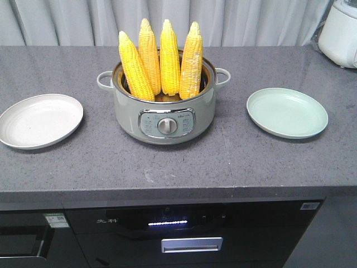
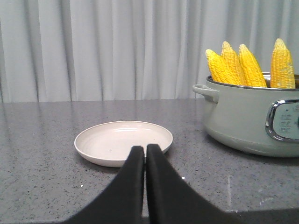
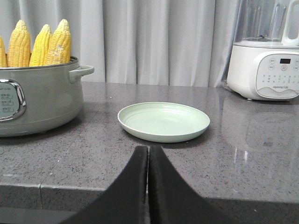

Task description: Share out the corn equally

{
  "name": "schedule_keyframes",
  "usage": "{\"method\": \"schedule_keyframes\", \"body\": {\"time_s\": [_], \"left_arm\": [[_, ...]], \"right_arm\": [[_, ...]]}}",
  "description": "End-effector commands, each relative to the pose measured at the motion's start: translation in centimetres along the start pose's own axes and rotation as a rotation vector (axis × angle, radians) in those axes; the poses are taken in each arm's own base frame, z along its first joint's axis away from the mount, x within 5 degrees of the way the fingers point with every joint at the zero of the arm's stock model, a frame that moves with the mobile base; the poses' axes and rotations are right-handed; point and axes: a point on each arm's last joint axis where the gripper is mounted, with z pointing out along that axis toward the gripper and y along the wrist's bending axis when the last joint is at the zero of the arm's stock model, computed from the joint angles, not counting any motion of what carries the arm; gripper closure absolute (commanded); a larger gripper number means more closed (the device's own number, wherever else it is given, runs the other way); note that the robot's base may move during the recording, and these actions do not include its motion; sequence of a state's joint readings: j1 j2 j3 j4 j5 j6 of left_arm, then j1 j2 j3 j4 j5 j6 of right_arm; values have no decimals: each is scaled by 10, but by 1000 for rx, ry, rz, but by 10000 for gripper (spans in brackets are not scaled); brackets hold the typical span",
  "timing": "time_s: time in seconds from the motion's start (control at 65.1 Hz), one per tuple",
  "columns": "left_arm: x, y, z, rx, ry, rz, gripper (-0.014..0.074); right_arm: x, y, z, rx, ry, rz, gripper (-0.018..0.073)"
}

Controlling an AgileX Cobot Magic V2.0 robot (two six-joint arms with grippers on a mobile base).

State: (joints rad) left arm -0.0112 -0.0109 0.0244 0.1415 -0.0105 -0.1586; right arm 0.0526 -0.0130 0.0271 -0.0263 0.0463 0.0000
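Right now I see four cobs of corn (image 1: 160, 58) standing tips-up in the pot (image 1: 128, 109) at the middle of the table (image 1: 223, 162), lower ends hidden behind its wall. My left hand (image 2: 145, 151) and right hand (image 3: 148, 150) are both pinched closed, holding nothing, near the white plate (image 2: 122, 140) and green plate (image 3: 163, 122). The far-right blender (image 3: 266, 70) is cut off at the top.

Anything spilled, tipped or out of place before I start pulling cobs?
Nothing stands out. Four corn cobs stand on end in the pot, and the white plate and green plate lie flat and empty. Only a faint pale smudge marks the counter before the pot.
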Motion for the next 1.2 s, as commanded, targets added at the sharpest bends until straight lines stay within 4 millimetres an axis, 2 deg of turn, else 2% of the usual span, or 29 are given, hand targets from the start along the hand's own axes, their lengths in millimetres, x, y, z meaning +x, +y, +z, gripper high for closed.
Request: {"method": "schedule_keyframes", "body": {"time_s": [0.0,1.183], "left_arm": [[-13,-1,-2,11,-108,-4,603],[-13,-1,-2,11,-108,-4,603]], "right_arm": [[-4,0,-1,-2,-72,-9,562],[-4,0,-1,-2,-72,-9,562]]}}
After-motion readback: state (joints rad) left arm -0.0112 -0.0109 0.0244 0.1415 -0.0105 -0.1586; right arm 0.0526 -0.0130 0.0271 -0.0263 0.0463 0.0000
